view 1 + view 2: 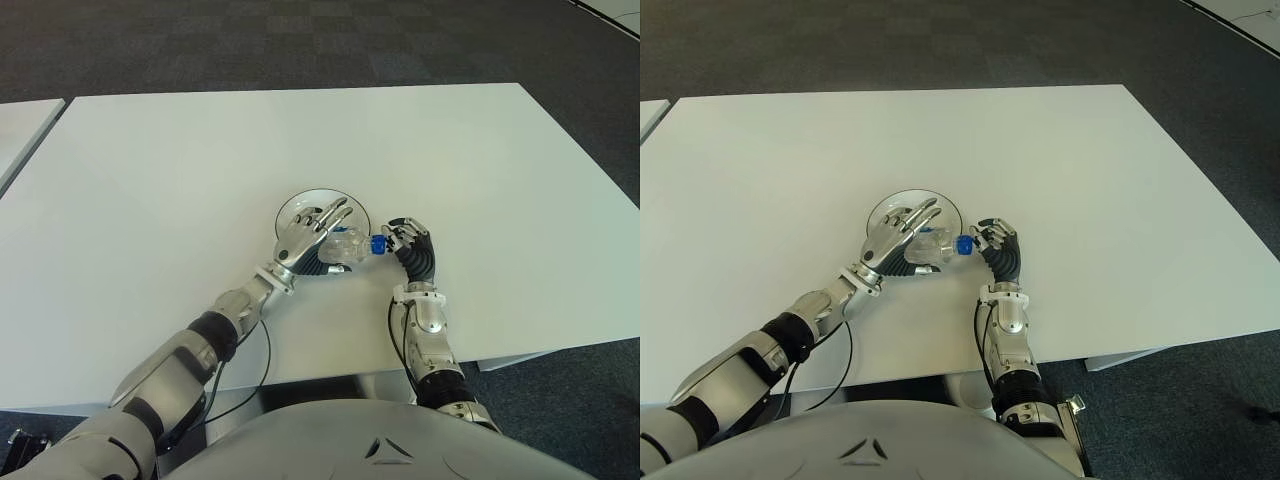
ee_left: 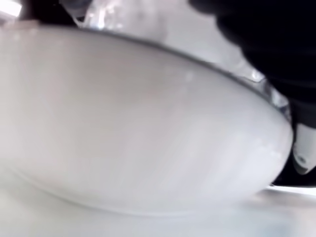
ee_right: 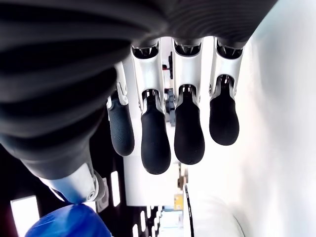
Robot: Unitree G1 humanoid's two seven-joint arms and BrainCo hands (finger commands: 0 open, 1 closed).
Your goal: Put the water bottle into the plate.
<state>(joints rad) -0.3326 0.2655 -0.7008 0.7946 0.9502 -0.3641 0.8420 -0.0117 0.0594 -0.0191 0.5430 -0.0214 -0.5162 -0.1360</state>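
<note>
A clear water bottle (image 1: 347,247) lies on its side across the near right rim of the round white plate (image 1: 297,205), its blue cap (image 1: 377,243) pointing to the right. My left hand (image 1: 312,232) hovers over the plate and the bottle's body, two fingers stretched out, the others bent and the thumb under the bottle's near side. The left wrist view is filled by the plate (image 2: 148,148) from very close. My right hand (image 1: 406,238) sits just right of the cap with its fingers loosely bent and nothing in them. The right wrist view shows its fingertips (image 3: 155,148) and the cap (image 3: 64,222) below.
The white table (image 1: 480,160) extends wide on every side of the plate. A second white table's corner (image 1: 20,125) shows at far left. Dark carpet lies beyond the far edge. A black cable (image 1: 250,370) hangs from my left forearm.
</note>
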